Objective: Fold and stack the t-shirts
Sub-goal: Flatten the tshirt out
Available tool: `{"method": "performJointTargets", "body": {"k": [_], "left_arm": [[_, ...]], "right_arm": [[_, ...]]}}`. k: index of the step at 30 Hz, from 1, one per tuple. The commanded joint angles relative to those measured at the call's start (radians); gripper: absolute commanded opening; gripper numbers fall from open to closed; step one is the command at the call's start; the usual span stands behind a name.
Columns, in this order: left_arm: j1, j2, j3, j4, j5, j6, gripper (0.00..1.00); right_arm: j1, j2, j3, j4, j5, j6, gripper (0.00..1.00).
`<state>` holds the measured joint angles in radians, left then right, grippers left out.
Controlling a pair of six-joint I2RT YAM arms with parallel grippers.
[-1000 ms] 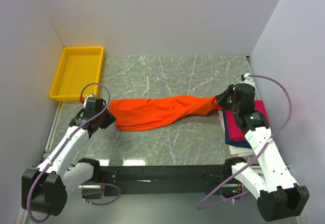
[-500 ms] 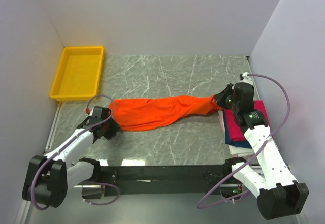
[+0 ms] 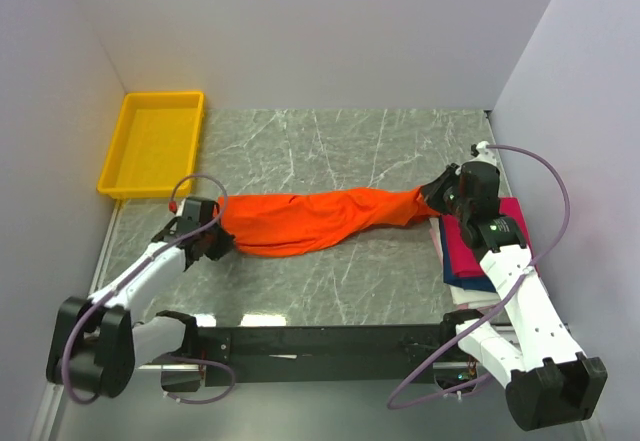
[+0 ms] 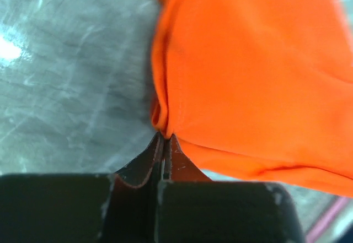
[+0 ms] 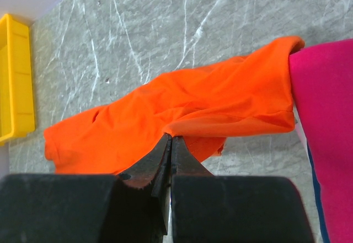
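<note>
A bright orange t-shirt point(image 3: 320, 216) lies stretched in a long bunched band across the marble table point(image 3: 330, 141). My left gripper point(image 3: 216, 242) is at the shirt's left end, low over the table. In the left wrist view its jaws are shut on a pinched fold of the orange t-shirt point(image 4: 248, 77), with the left gripper point(image 4: 165, 136) right at the cloth's edge. My right gripper point(image 3: 436, 197) holds the shirt's right end, lifted a little. The right gripper point(image 5: 171, 139) is shut on an edge of the orange t-shirt point(image 5: 193, 102). A folded magenta t-shirt point(image 3: 472, 246) lies on a navy blue one point(image 3: 466, 281) at the right.
A yellow plastic tray point(image 3: 150, 143) stands at the back left corner, also seen as the yellow tray point(image 5: 14, 77) in the right wrist view. The magenta t-shirt point(image 5: 325, 116) lies just right of the right gripper. White walls close in the table on three sides.
My left gripper has moved right and down to the orange shirt's left end and gone from open to shut on it. The right gripper has stayed nearly still, holding its end.
</note>
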<state>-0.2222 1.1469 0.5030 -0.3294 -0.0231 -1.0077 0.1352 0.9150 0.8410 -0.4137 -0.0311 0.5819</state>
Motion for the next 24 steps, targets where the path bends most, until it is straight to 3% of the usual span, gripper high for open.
{"method": "performJointTargets", "body": {"k": [1, 11, 12, 15, 18, 20, 22, 24], "left_arm": [[-0.002, -0.131, 0.109, -0.124, -0.017, 0.032, 0.01], [0.018, -0.275, 0.368, -0.327, -0.022, 0.104, 0.01], [0.021, -0.285, 0.377, -0.332, -0.008, 0.106, 0.05], [0.023, -0.320, 0.379, -0.359, 0.014, 0.087, 0.10], [0.021, -0.348, 0.339, -0.407, 0.037, 0.057, 0.04], [0.023, -0.384, 0.280, -0.415, 0.046, 0.044, 0.06], [0.023, -0.415, 0.228, -0.421, 0.045, 0.035, 0.22], [0.023, -0.424, 0.207, -0.412, 0.054, 0.038, 0.31]], "right_arm": [[-0.014, -0.022, 0.047, 0.003, 0.005, -0.007, 0.00], [-0.034, -0.076, 0.164, -0.062, -0.012, 0.006, 0.00], [-0.037, -0.085, 0.173, -0.068, -0.013, 0.006, 0.00], [-0.037, -0.111, 0.198, -0.095, -0.012, 0.003, 0.00], [-0.040, -0.146, 0.208, -0.128, 0.022, -0.004, 0.00], [-0.042, -0.166, 0.207, -0.143, 0.030, -0.004, 0.00], [-0.043, -0.183, 0.205, -0.146, 0.030, -0.002, 0.00], [-0.045, -0.180, 0.205, -0.145, 0.028, 0.002, 0.00]]}}
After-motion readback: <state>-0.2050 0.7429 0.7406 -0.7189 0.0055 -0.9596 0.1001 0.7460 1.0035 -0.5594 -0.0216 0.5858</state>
